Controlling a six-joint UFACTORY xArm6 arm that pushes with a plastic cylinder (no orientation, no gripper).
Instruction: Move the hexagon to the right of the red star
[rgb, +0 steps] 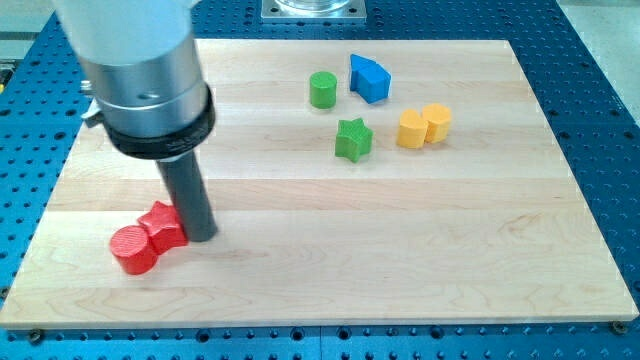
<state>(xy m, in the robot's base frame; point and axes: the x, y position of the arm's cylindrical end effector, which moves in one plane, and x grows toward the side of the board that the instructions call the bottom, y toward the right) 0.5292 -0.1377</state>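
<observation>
The rod's tip (203, 236) rests on the wooden board (300, 260), touching the right side of the red star (162, 225); it has no fingers. The yellow hexagon (411, 129) sits far right, beside a yellow heart (437, 122).

You are looking at a robotics lab bench: a pale wooden board (420, 260) lies on a blue perforated metal breadboard (600, 120) with a regular hole grid, and a metal mounting plate (313, 9) sits just beyond the board's top edge.
</observation>
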